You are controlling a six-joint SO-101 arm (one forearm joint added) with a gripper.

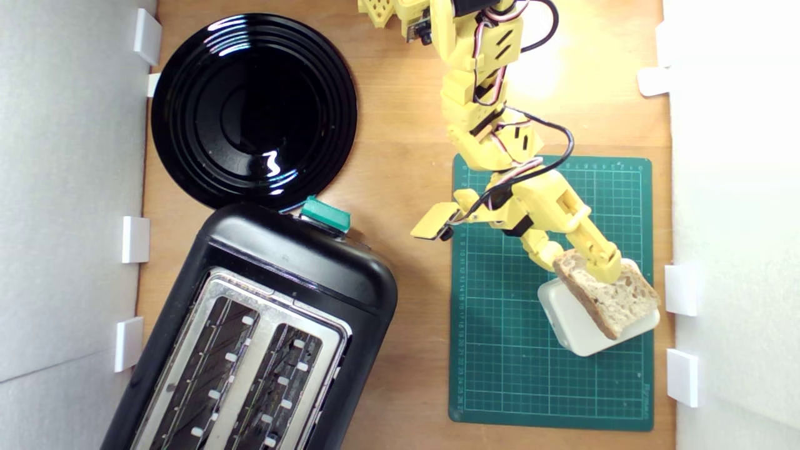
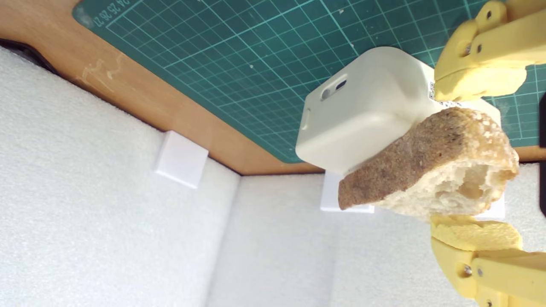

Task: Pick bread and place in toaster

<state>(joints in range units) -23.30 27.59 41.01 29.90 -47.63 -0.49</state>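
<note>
The bread (image 1: 615, 300) is a thick slice with brown crust and pale holey crumb, tilted over the white rounded block (image 1: 578, 331) on the green cutting mat, at the exterior view's right. My yellow gripper (image 1: 606, 272) is open around the bread. One finger (image 2: 477, 81) is on the crust side and the other finger (image 2: 473, 234) on the crumb side of the bread (image 2: 431, 170). In the exterior view the lower finger is beside the slice's upper left corner. The black toaster (image 1: 300, 256), with silver top, two open slots and a green lever knob (image 1: 325, 215), stands at the lower left.
A round black plate (image 1: 253, 109) lies behind the toaster. The green cutting mat (image 1: 500, 312) covers the wooden table's right part. White foam walls (image 2: 106, 213) with white clips (image 1: 681, 289) border the table on both sides, close to the bread.
</note>
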